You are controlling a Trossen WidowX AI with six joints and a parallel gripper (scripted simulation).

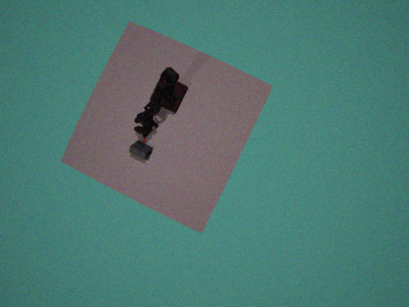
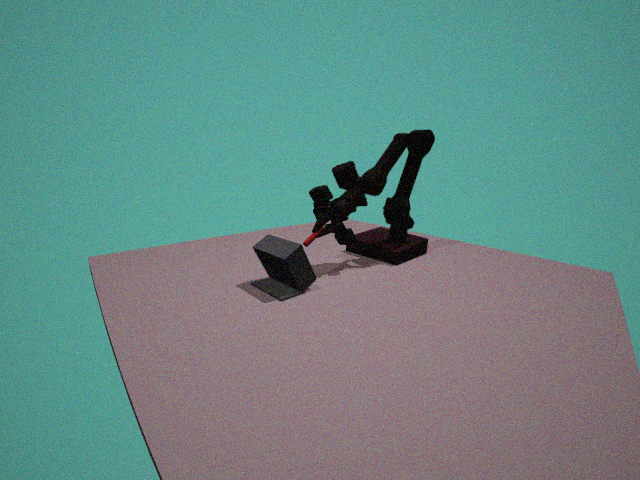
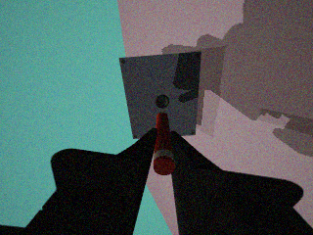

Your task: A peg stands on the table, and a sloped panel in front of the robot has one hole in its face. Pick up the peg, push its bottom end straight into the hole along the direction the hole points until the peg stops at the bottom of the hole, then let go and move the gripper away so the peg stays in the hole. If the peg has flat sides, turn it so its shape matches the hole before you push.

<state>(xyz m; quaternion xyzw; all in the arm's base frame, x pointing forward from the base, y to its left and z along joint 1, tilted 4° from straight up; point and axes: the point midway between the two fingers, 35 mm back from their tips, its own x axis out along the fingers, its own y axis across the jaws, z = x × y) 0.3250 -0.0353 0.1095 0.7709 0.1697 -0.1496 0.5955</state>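
My gripper (image 3: 162, 133) (image 2: 324, 225) (image 1: 145, 134) is shut on a round red peg (image 3: 162, 142) (image 2: 311, 238) (image 1: 144, 140). The peg tilts down toward the grey sloped panel (image 3: 147, 98) (image 2: 286, 260) (image 1: 141, 150). In the wrist view the peg's far end lies just below the round dark hole (image 3: 162, 102) in the panel's face and lines up with it. The tip is close to the face, still outside the hole. In the exterior view the peg's tip is just off the panel's upper right edge.
The arm's dark base (image 2: 387, 245) (image 1: 176, 95) stands on the pink table (image 2: 361, 361) (image 1: 204, 158) just behind the panel. The arm's shadows fall on the table and on the panel's right side (image 3: 188, 73). Teal ground surrounds the table.
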